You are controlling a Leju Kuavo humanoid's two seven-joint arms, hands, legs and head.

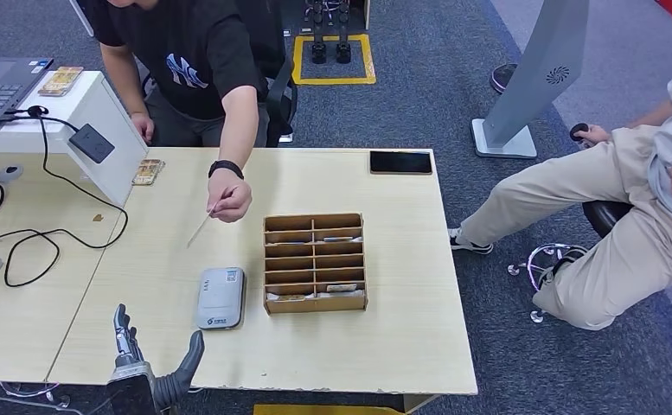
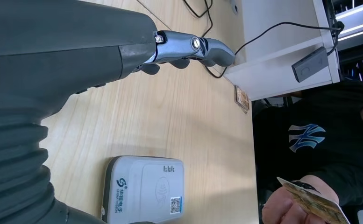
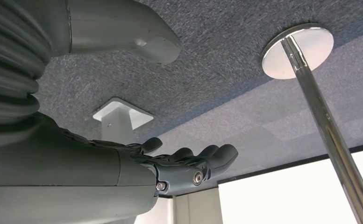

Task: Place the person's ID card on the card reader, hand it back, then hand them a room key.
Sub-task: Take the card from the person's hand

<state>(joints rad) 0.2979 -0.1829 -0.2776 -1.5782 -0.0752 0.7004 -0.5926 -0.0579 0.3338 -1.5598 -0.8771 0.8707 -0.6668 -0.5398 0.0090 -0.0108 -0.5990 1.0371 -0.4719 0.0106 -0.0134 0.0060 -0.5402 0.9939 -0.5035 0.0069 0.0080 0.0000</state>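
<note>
The thin tan ID card (image 1: 201, 226), pinched in the person's hand (image 1: 228, 195), was offered slantwise beyond the grey card reader (image 1: 221, 297), ahead of the empty, spread-fingered left hand (image 1: 146, 363); the right hand (image 3: 188, 163) hung empty, fingers loosely extended

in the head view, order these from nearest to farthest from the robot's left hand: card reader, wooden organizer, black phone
From the left hand:
1. Card reader, on the table just ahead of the hand and to its right.
2. Wooden organizer, mid-table, right of the reader.
3. Black phone, at the table's far right corner.
</note>
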